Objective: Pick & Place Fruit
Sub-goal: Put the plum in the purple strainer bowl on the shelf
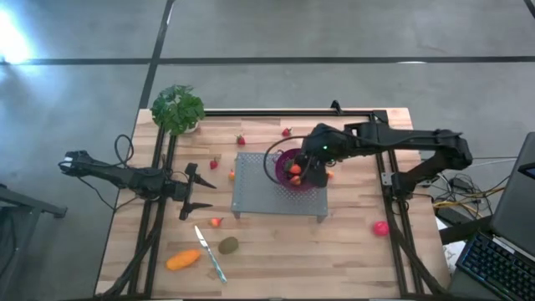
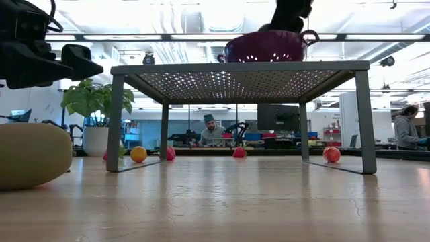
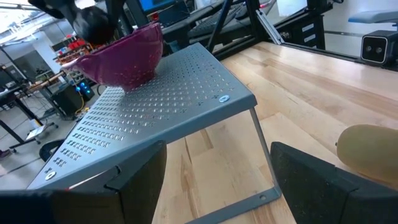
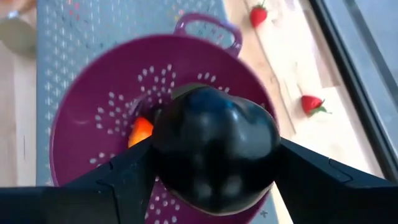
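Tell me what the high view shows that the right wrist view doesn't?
Only the high view shows the whole table, the plant, the knife, the orange fruit, the pink ball, and the left tool, open beside the rack.

Only the right wrist view shows the dark fruit up close, gripped in the right tool right above the bowl.

Both show the purple bowl on the grey rack, fruit inside it, and strawberries lying on the table.
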Robot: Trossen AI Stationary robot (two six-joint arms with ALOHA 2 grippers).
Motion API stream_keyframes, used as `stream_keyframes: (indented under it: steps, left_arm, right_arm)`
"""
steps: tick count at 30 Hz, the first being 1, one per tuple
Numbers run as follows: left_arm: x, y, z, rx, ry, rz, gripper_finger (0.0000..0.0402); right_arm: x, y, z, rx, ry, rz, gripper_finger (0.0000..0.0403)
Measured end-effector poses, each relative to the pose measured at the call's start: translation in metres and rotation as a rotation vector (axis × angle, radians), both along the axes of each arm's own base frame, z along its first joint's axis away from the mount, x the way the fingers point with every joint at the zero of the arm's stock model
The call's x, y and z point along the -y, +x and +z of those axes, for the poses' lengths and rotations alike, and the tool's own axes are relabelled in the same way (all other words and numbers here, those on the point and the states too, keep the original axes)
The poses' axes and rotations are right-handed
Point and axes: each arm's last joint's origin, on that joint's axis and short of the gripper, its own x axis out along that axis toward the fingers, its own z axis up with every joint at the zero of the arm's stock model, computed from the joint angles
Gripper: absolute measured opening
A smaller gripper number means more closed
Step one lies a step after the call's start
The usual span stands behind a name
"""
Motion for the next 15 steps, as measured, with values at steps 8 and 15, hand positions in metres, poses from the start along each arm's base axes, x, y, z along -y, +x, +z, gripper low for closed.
stream_keyframes:
  steps: [8,15]
  left_arm:
    - [0.000,0.000,0.000,0.000,0.000,0.000,0.0291]
    - [0.000,0.000,0.000,0.000,0.000,0.000,0.0291]
  right_arm:
    - [0.000,0.000,-0.019,-0.059,0.013,-0.016,0.0264]
    - [0.000,0.000,-0.031,-0.081,0.016,-0.023,0.0289]
